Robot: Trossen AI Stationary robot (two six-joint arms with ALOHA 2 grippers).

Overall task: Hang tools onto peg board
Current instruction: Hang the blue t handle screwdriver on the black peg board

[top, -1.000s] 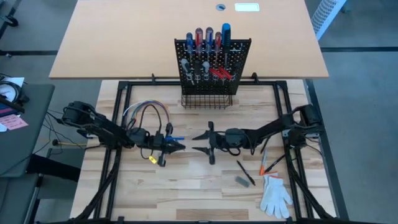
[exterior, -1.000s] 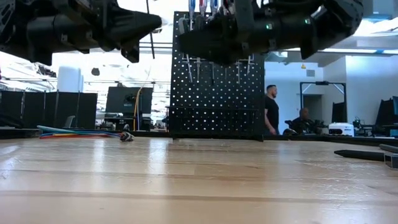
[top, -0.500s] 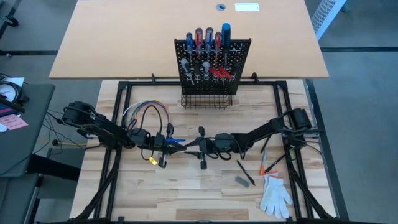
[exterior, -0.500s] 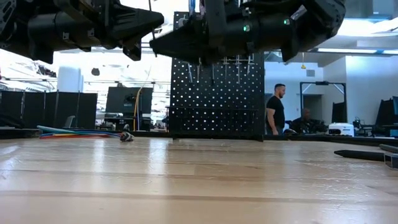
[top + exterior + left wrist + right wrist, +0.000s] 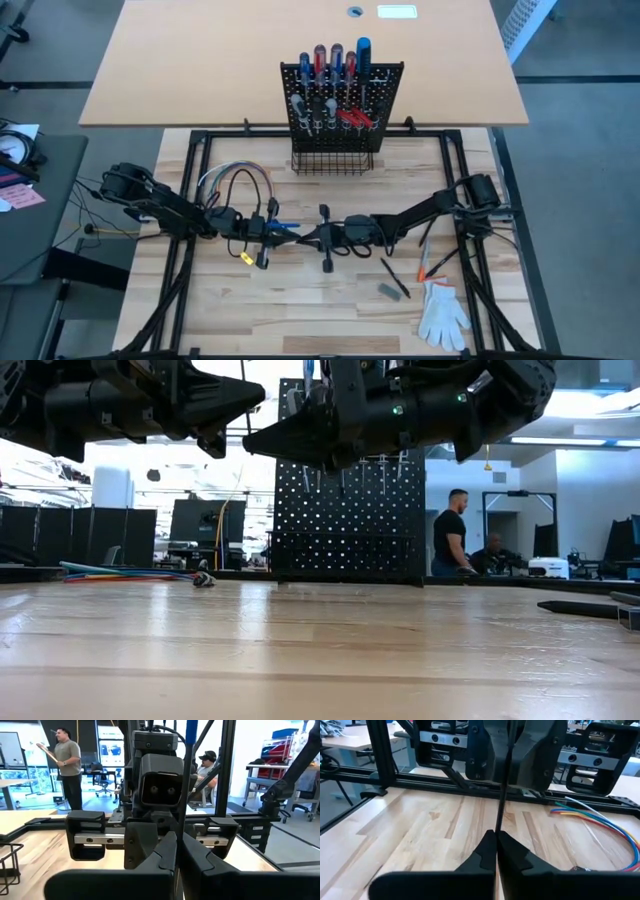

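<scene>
Left gripper point(image 5: 288, 230) closed on blue-handled screwdriver point(image 5: 281, 227), held above table point(image 5: 300, 300). Right gripper point(image 5: 306, 238) closed on its thin shaft point(image 5: 503, 795), tip to tip.

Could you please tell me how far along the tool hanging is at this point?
Several screwdrivers already stand in the peg board. In hand: a blue-handled screwdriver, held mid-air by the left gripper, with the right gripper shut on its shaft. Left: hanging that one, plus the loose tools lying on the table.
</scene>
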